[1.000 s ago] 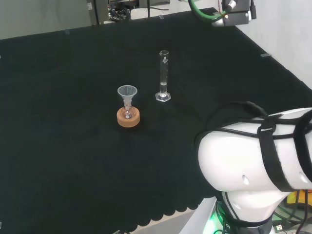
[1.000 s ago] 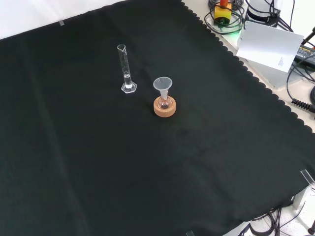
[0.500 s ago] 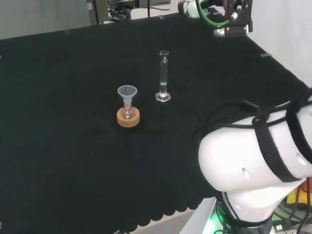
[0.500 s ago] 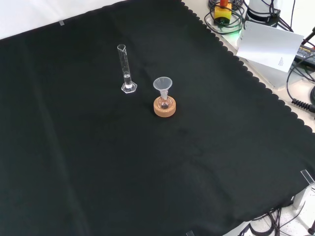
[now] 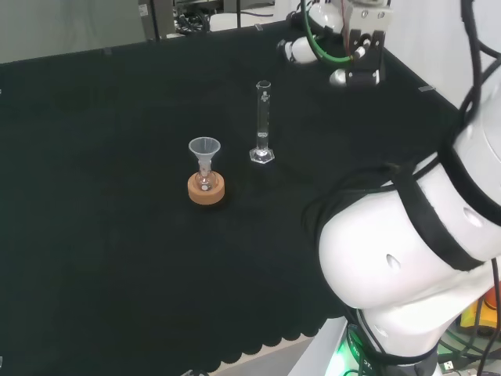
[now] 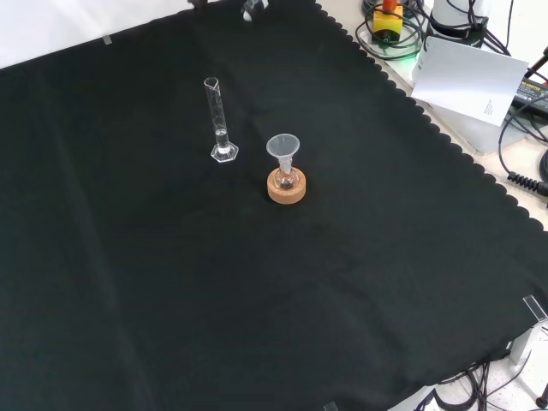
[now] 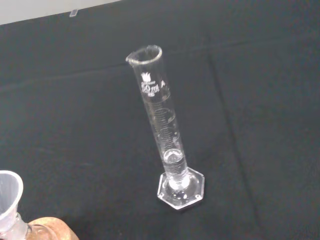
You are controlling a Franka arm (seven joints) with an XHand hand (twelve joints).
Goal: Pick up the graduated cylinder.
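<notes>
The graduated cylinder (image 5: 263, 121) is a tall, thin clear tube on a hexagonal foot. It stands upright on the black cloth, near the middle in the head view and at the upper left (image 6: 218, 120) in the front view. Up close in the wrist view, the cylinder (image 7: 162, 130) shows printed scale marks and a pour lip at its rim. My hand (image 5: 356, 47) hangs above the cloth, up and to the right of the cylinder in the head view, well apart from it. A small part of the hand (image 6: 250, 8) shows at the front view's top edge.
A small flask with a clear funnel (image 5: 204, 149) in its neck sits on a cork ring (image 5: 207, 189), just left of the cylinder in the head view and to its lower right (image 6: 286, 187) in the front view. Cables and boxes (image 6: 467, 77) lie beyond the cloth's scalloped edge.
The hand has come down into the head view from the top right, closer to the cylinder, and the arm's big link has swung. The glassware has not moved.
</notes>
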